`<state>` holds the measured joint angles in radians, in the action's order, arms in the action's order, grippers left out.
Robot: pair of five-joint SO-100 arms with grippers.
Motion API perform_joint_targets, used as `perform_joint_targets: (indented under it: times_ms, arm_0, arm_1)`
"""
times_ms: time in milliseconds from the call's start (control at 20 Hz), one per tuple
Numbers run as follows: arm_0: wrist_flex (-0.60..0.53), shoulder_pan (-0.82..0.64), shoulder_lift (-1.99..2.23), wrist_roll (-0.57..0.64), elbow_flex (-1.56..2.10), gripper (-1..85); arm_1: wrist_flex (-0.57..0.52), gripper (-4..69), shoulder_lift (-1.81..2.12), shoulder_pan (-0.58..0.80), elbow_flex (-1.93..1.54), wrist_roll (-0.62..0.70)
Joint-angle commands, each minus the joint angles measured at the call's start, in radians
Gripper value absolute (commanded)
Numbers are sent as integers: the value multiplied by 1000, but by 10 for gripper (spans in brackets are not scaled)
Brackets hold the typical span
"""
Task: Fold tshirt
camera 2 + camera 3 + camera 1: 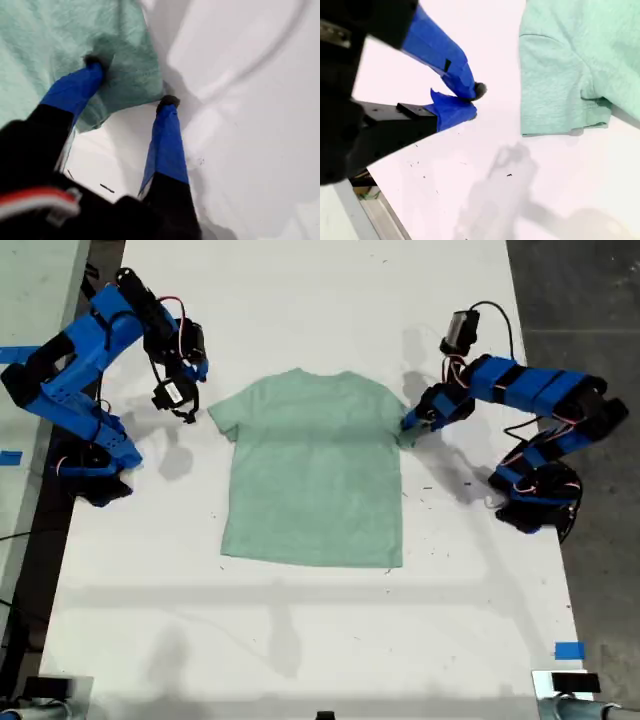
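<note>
**First pincer straddles a sleeve as the fold gets set up**

Here's the plain pale mint-green short-sleeved cloth tshirt (312,472), lying flat in the middle of the white bench (300,640), collar end toward the far edge in the exterior view. My first pincer (131,82) is down at the sleeve on the exterior view's right, jaws apart, one blue finger pressing on top of the cloth and the other on the bench just off the sleeve's hem, so nothing is clamped yet. My second pincer (472,102) hangs above bare bench near the opposite sleeve, tips together and holding nothing.

This fabric looks light, thin and completely limp, I'd say; it will drape and drag rather than hold a shape, and a single layer could slip out of a shallow pinch. The best hold, to my eye, is the doubled hem at the sleeve edge or the shoulder seam, bitten deep, since the stitching gives the jaws something thicker to catch
</note>
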<state>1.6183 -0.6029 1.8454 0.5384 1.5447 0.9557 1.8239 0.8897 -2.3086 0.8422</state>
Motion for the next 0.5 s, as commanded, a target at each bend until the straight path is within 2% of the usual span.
perform_joint_targets:
  times_ms: [0, 50, 150, 250, 450]
  arm_0:
    - [9, -11, 2, 11, -49, 0]
    - [11, -9, 2, 11, -49, 0]
    - [15, -5, 2, 8, -49, 0]
    - [17, -2, 2, 6, -49, 0]
    - [15, 8, 2, 5, -52, 0]
  arm_1:
    - [-54, 222, -49, -11, 23, 6]
    - [-63, 185, -49, -9, 23, 9]
    - [-58, 37, -54, 2, 26, 0]
    - [-41, -11, -54, -2, 40, -3]
    - [63, -12, -26, -5, 106, -11]
